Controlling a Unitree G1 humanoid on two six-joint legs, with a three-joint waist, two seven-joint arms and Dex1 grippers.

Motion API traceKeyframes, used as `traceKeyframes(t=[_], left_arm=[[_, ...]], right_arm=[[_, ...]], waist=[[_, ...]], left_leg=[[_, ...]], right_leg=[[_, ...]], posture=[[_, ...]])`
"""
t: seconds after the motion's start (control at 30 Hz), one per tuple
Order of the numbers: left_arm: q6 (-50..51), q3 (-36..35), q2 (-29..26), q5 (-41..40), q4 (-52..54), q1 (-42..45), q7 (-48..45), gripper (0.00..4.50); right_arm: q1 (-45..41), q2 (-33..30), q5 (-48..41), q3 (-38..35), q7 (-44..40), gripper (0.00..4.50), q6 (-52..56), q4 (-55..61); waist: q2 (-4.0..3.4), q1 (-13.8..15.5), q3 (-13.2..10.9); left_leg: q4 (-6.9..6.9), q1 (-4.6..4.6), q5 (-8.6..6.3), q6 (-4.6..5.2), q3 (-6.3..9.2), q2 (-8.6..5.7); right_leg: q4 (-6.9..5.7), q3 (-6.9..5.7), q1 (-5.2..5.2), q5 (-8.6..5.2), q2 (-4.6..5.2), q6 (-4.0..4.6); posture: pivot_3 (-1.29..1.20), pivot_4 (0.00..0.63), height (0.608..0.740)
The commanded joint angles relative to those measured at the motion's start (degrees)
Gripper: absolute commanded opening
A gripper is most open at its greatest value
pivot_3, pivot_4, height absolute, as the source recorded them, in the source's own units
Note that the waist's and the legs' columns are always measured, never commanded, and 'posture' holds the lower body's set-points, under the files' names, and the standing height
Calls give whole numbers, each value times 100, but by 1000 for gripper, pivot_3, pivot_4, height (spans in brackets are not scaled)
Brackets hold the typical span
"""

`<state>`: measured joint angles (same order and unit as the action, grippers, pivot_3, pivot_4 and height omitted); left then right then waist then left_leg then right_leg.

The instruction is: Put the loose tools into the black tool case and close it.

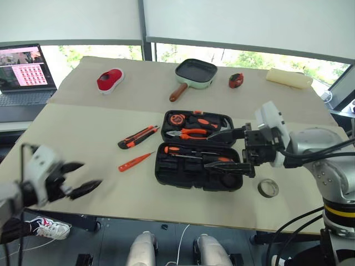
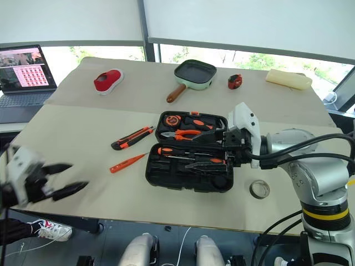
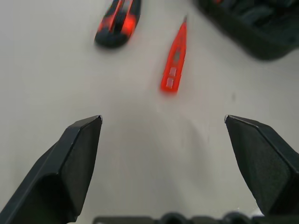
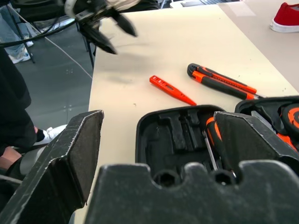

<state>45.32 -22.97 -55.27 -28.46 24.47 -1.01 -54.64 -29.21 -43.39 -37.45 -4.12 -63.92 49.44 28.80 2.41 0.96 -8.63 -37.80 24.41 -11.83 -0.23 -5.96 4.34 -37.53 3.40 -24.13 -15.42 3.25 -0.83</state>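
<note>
We find the case [image 1: 197, 151] open mid-desk, two screwdrivers [image 1: 195, 154] seated. Knife [image 1: 138, 137], tester [image 1: 135, 161] and tape [image 1: 268, 188] lie outside. Both pincers, left [image 1: 83, 177] and right [image 1: 223, 148], spread, empty.

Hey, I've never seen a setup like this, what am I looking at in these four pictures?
It is a humanoid robot with two arms, standing at a table. Two pictures come from cameras in its head; the other two sit on its wrists, looking along each claw. The left claw hangs open beside the table's near edge. The right claw is open over the open black tool case, holding nothing. Left of the case lie a utility knife and an orange tester screwdriver; right of it, a tape roll. Farther back are a frying pan and a red shoe.
</note>
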Motion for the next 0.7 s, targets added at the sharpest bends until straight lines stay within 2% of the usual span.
traceKeyframes(t=[0.03, 0.07, 0.23, 0.4, 0.47, 0.57, 0.7], left_arm=[[291, 1020, -264, 254, -427, 785, 47, 4500], [429, 1392, -339, 339, -581, 1130, 16, 4500], [935, 2977, -629, 714, -1182, 2520, -516, 4500], [167, 4299, -441, 1734, -2289, 3558, -938, 4500], [182, 4570, -303, 1793, -2573, 3827, -1217, 4500], [-112, 4797, -115, 2098, -2914, 4041, -1335, 3825], [-348, 4899, 85, 2312, -3089, 4092, -1489, 2386]], right_arm=[[165, -105, -261, -199, 185, 4419, -34, 360], [257, -108, -325, -259, 274, 4419, 20, 475], [758, -109, -540, -419, 778, 4419, 80, 1006], [1116, -17, -652, -475, 1362, 4419, 83, 1377], [1226, -18, -686, -477, 1501, 4419, 73, 1486], [1313, -77, -703, -464, 1671, 4500, 29, 1561], [1361, -166, -810, -584, 1789, 4500, 15, 1593]], waist=[[2, -74, 1], [3, -92, 0], [6, -137, -2], [7, -144, -3], [8, -128, -3], [6, -110, -2], [6, -61, -2]], left_leg=[[0, 11, 5, 17, -4, -6], [0, 19, 3, 23, -14, -6], [6, 39, -1, 25, -2, -5], [2, 37, -2, 24, -3, -8], [0, 37, -1, 23, -2, -9], [-4, 34, 0, 24, -1, -17], [-6, 32, 0, 25, 3, -21]], right_leg=[[-2, 5, -3, 14, 4, -29], [0, 16, -14, 38, 4, -71], [-8, 18, -30, 28, -17, -80], [-11, 23, -25, 25, -17, -81], [-12, 22, -24, 25, -17, -81], [-12, 23, -18, 26, -11, -85], [-12, 23, -13, 26, -9, -88]], posture=[[0, 150, 740], [0, 150, 740], [0, 150, 740], [0, 150, 740], [0, 150, 740], [0, 150, 740], [0, 150, 740]])
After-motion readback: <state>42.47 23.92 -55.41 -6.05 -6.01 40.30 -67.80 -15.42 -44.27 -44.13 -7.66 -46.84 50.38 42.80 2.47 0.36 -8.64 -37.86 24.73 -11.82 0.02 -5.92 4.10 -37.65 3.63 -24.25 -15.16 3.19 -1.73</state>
